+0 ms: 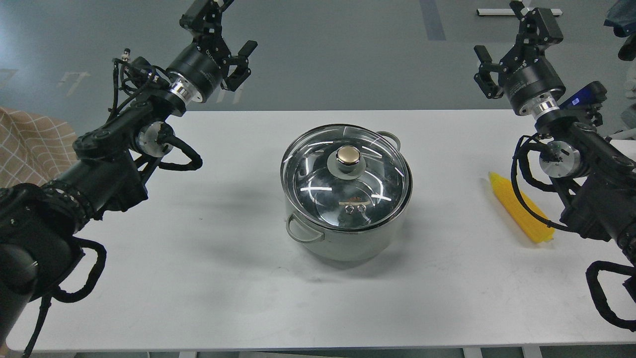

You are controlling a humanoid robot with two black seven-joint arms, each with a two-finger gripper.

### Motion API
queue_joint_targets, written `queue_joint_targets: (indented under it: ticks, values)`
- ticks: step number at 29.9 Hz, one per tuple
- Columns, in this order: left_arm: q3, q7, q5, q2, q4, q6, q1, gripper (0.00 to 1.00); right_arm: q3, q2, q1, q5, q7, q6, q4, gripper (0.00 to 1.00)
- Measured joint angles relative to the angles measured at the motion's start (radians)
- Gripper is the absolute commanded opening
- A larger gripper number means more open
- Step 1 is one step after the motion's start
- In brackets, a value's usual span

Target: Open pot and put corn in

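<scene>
The pale grey-green pot (343,244) stands in the middle of the white table (198,288), with loop handles at its front left and back right. A glass lid (318,191) with a gold knob (348,155) covers it. On the table to the right lies the yellow corn (514,204), pointed end away from me, partly crossed by my right arm's cable. My left gripper (227,31) hangs open high above the table's far left edge, holding nothing. Likewise empty, my right gripper (508,42) is open high at the far right, beyond the corn.
A beige checked cloth (30,144) lies off the table at the left. A blue object (581,97) sits behind my right arm. Grey floor lies beyond the table's far edge. Bare tabletop surrounds the pot.
</scene>
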State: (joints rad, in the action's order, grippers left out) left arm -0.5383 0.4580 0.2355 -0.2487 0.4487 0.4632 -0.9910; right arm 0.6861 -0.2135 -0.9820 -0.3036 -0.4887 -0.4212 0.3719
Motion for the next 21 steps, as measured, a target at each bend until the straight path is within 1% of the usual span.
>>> queue_joint_targets:
  ticks: [6,21]
  values:
    - [-0.004,0.002,0.002,0.004,0.0,-0.011,0.005,0.98,-0.002,0.001,0.003,0.0,0.0,-0.001,0.001,1.0]
    - [-0.018,-0.001,0.009,-0.012,0.013,0.025,-0.012,0.98,-0.042,0.001,0.002,-0.003,0.0,-0.006,0.004,1.0]
